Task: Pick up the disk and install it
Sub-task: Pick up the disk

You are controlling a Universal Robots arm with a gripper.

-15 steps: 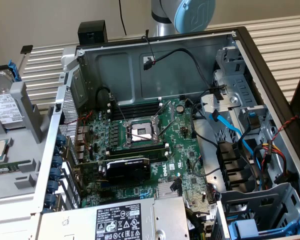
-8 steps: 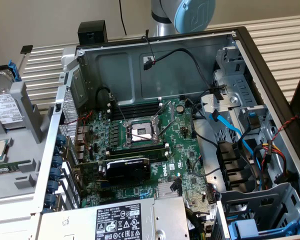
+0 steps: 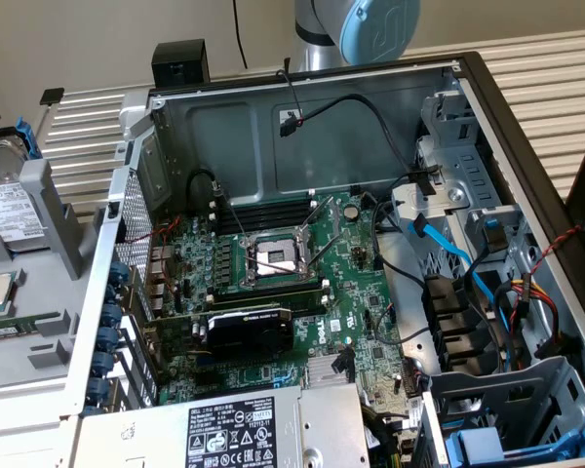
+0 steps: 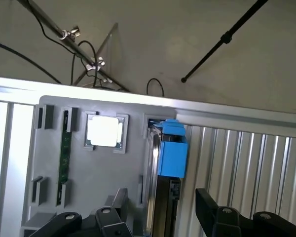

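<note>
Far left of the exterior frame, the disk (image 3: 8, 210) stands in its grey holder (image 3: 58, 219), not yet lifted. Centre frame, the open computer case (image 3: 302, 127); at right, the drive cage (image 3: 463, 210). Install not begun, I'd judge. Wrist view: the gripper (image 4: 160, 210) is spread wide and empty, its jaws flanking the disk's blue frame (image 4: 171, 153) without touching it.

1 disk (image 3: 10, 210) — 1 CPU chip (image 4: 104, 131), 1 RAM stick (image 4: 65, 148), 1 PSU (image 3: 224, 429) — 1 PC case (image 3: 253, 127)

Under the pincer (image 4: 160, 210), a grey tray (image 4: 98, 173) holds a chip (image 4: 104, 131) and a memory stick (image 4: 64, 148), both off to one side. An open case (image 3: 273, 127) stands beside the tray.
</note>
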